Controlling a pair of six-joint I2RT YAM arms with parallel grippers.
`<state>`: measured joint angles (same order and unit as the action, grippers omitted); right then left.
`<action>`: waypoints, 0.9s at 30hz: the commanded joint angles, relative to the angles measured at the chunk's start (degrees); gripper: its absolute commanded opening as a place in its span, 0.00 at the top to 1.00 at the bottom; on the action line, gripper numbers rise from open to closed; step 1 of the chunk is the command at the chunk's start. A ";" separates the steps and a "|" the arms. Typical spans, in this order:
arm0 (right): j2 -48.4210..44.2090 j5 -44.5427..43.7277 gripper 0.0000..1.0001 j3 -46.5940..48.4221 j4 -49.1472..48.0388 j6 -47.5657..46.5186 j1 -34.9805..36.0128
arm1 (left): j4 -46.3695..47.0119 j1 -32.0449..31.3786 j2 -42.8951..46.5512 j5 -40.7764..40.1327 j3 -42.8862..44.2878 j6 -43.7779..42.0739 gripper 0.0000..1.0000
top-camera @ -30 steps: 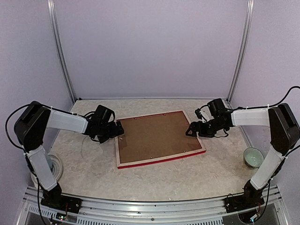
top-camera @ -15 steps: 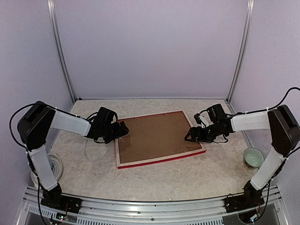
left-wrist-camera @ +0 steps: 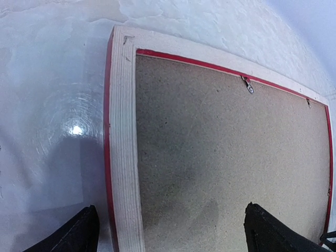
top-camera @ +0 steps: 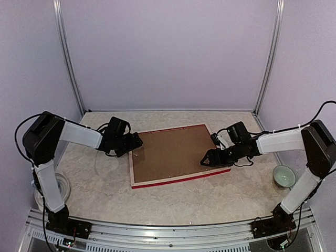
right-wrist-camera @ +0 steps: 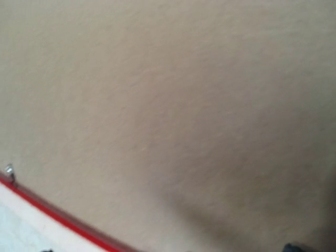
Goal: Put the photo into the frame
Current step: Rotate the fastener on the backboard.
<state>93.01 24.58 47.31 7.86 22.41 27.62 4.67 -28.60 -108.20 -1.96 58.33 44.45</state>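
Here the frame (top-camera: pixel 181 178) lies face down near the middle of the worktop (top-camera: pixel 105 194), with its pale wood back up and a red line along its outer edge. A brown board (top-camera: pixel 170 155) fills its opening, and a small metal tab (left-wrist-camera: pixel 247 84) sits at the board's far edge. My left hand (top-camera: pixel 135 143) hovers at the frame's far-left corner with its jaws wide. From the wrist view one finger (left-wrist-camera: pixel 79 233) is over the bare worktop, the other (left-wrist-camera: pixel 270 231) is over the board, and the frame's left bar (left-wrist-camera: pixel 125 131) lies between them. My right hand (top-camera: pixel 206 160) is low over the board just inside the frame's right bar, also wide open. I cannot tell whether it touches the board. Its camera shows mostly board (right-wrist-camera: pixel 173 105). A green bowl (top-camera: pixel 283 176) stands well to the right.
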 commanded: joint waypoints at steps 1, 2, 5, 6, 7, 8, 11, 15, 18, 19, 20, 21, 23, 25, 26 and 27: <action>-3.68 0.82 0.06 -1.33 -0.07 1.16 1.29 | -1.58 1.53 -1.22 -0.65 1.71 -1.38 0.05; -4.38 -0.21 0.06 -1.34 0.33 1.20 1.30 | -1.67 1.67 -1.08 -0.79 1.64 -1.45 0.05; -6.66 -6.41 0.05 -0.24 3.18 1.12 1.30 | -1.57 1.80 -0.01 -0.95 1.09 -1.30 0.05; -7.04 -8.56 0.05 0.43 4.41 1.14 1.11 | -1.38 1.79 0.27 -0.83 0.76 -1.17 0.05; -7.13 -10.89 0.05 1.38 5.78 1.14 0.86 | -1.19 1.72 0.71 -0.36 0.54 -1.06 0.05; -6.99 -12.69 0.05 2.44 6.86 1.18 0.48 | -1.08 1.56 0.93 -0.10 0.34 -0.91 0.05; -5.47 -16.07 0.04 3.71 8.44 1.48 -1.46 | -1.13 0.70 1.69 -0.19 -0.23 -0.86 0.05; -3.55 -16.50 0.04 2.84 6.94 2.45 -4.67 | -0.86 -0.17 2.13 -0.34 -1.04 -0.83 0.05; -2.42 -15.82 0.04 1.91 5.39 2.97 -5.70 | -0.56 -0.40 1.54 0.06 -1.13 -0.93 0.05; -2.02 -15.34 0.04 1.65 5.04 2.92 -5.73 | -0.54 -0.40 1.23 0.18 -1.11 -0.99 0.05; -1.55 -14.65 0.04 1.46 4.80 2.72 -5.74 | -0.49 -0.43 0.97 0.27 -1.19 -1.00 0.05; -1.15 -13.72 0.04 1.28 4.55 2.54 -5.73 | -0.34 -0.47 0.75 0.28 -1.34 -0.98 0.05; -0.74 -11.43 0.05 0.43 3.54 2.09 -5.73 | 0.05 -0.49 0.48 0.29 -1.58 -0.88 0.05; -0.80 -8.93 0.05 -0.66 2.53 1.83 -5.69 | 0.08 -0.49 0.07 0.26 -1.40 -0.87 0.05; -0.86 -8.02 0.05 -1.28 2.13 1.71 -5.65 | 0.16 -0.49 -0.13 0.28 -1.31 -0.88 0.05; -1.02 -7.37 0.05 -1.74 1.95 1.64 -5.56 | 0.29 -0.49 -0.37 0.45 -1.24 -0.89 0.05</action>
<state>91.72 12.91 47.77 11.97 24.51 21.93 4.56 -28.93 -107.53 -1.87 57.52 44.05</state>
